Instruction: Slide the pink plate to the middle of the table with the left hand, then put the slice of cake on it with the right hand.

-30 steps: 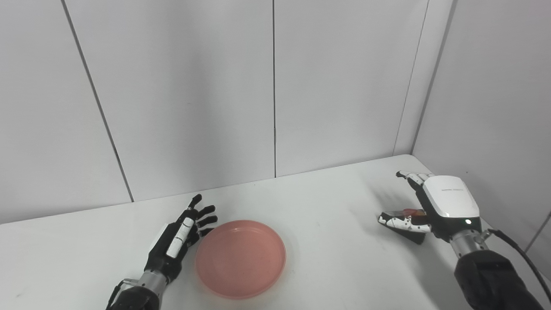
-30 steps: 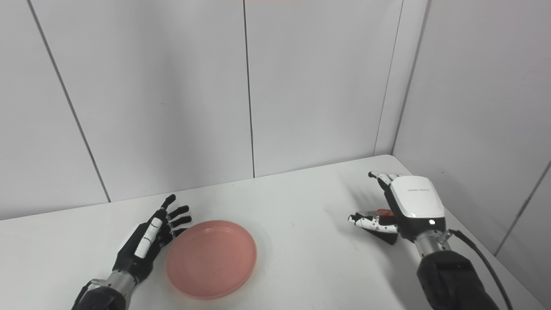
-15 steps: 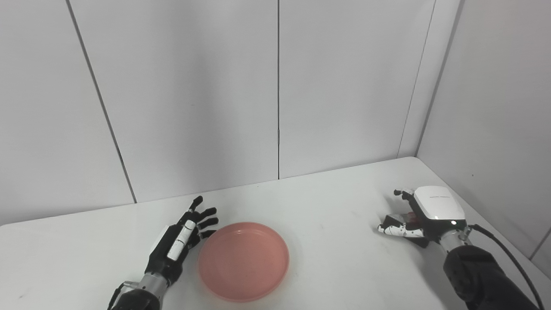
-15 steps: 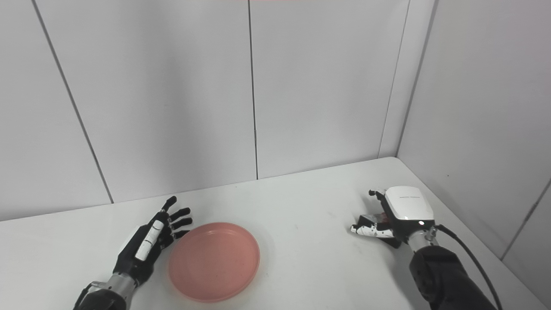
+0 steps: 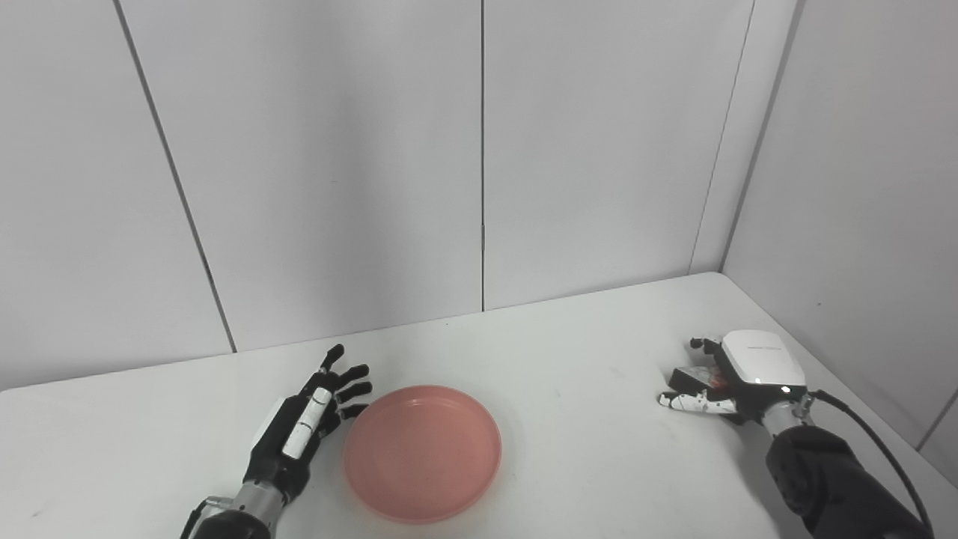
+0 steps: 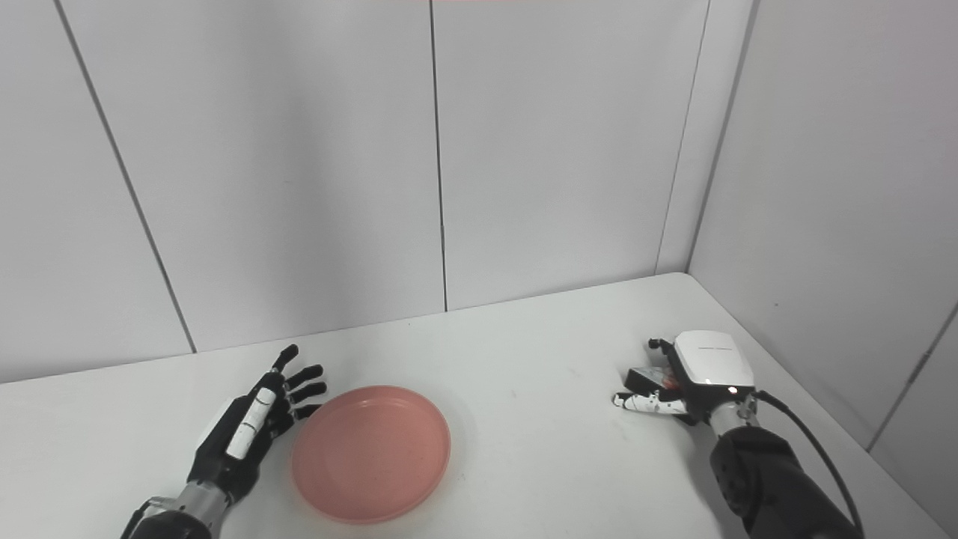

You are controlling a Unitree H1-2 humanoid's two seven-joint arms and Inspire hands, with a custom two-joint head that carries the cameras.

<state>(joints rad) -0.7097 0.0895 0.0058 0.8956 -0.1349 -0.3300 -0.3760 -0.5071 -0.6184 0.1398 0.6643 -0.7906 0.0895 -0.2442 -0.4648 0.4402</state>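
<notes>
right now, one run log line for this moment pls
left hand: open, beside pink plate | right hand: around cake slice on table, grip unclear | plate: empty

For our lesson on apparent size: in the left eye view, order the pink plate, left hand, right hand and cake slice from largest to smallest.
1. pink plate
2. left hand
3. right hand
4. cake slice, mostly hidden by the right hand, so unsure.

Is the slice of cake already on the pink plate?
No, the pink plate lies bare, and the slice of cake sits far right under the right hand.
</notes>
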